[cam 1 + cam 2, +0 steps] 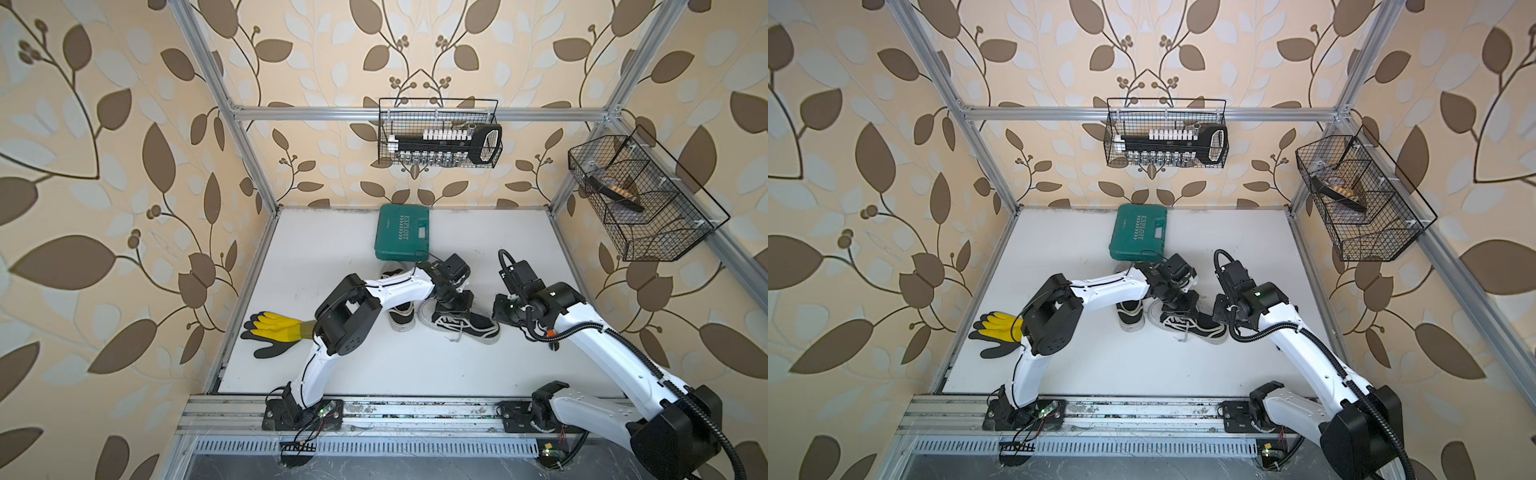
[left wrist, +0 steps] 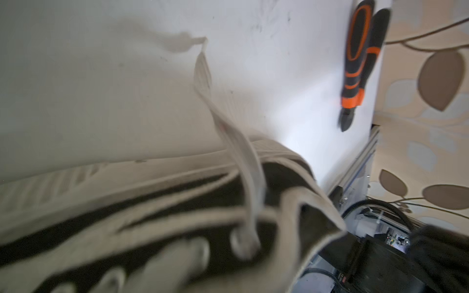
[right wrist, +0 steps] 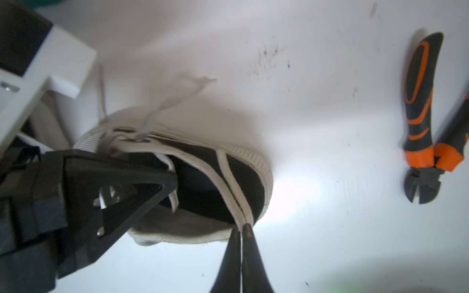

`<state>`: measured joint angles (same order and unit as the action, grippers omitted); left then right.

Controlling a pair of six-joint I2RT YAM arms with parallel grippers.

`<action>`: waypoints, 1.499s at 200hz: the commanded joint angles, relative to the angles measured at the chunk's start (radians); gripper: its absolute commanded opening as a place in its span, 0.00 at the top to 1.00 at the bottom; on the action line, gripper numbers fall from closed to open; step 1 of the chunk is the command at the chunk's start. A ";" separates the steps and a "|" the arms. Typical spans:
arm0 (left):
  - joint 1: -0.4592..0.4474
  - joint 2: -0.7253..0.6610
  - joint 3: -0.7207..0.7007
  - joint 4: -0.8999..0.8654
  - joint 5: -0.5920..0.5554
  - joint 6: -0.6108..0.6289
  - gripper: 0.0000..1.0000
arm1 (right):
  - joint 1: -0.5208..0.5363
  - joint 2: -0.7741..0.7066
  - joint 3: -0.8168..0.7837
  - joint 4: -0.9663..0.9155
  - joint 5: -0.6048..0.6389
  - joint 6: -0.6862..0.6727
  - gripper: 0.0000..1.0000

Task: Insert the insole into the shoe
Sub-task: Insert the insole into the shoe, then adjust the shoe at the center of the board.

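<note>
**Scene inventory, largest to smallest**

1. White table [image 1: 415, 365]. All loose items below were carried on it.
2. Right arm [image 1: 602, 336]. It was reached in toward the table's centre.
3. Left arm [image 1: 399, 291]. It was bent at the elbow and extended over the shoes.
4. Wire basket [image 1: 665, 232]. It was hung on the side frame, with a brush-like item inside.
5. Wire basket [image 1: 386, 137]. It was hung on the rear rail, with a black socket rail inside.
6. Green tool case [image 1: 401, 235]. It was laid flat and closed at the table's rear.
7. Black-and-yellow gloves [image 1: 274, 332]. They were laid at the table's left edge, the cuffs hidden by the left arm's elbow.
8. Shoe [image 1: 478, 326]. This black-and-white sneaker was placed at the table's centre between the two grippers, with its heel toward the right arm.
9. Second shoe [image 1: 402, 322]. It was set just beside the first and partly hidden under the left arm.
10. Left gripper [image 1: 454, 311]. One finger [image 3: 132, 187] was pushed down into the shoe's opening. Whether the jaws were parted could not be told.
11. Right gripper [image 3: 242, 228]. It was closed, with the shoe's heel rim pinched between its tips.
12. Orange-and-black cutters [image 3: 421, 101]. They were laid flat, well apart from the shoe's heel.
13. Lace [image 2: 243, 157]. It was trailed loose from an eyelet onto the table.
14. Insole. It could not be made out, as the shoe's opening was blocked by the left gripper.
</note>
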<state>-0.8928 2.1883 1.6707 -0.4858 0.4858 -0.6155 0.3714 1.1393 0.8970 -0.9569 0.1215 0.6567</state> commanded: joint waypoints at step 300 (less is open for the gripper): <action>0.607 -0.739 -0.578 -0.180 0.040 0.185 0.44 | 0.006 0.264 0.162 0.119 -0.199 -0.238 1.00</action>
<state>-0.2989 1.4857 1.1069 -0.6960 0.4908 -0.4503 0.3729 1.5135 1.0836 -0.8371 -0.0544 0.2092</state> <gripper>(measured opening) 0.562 0.048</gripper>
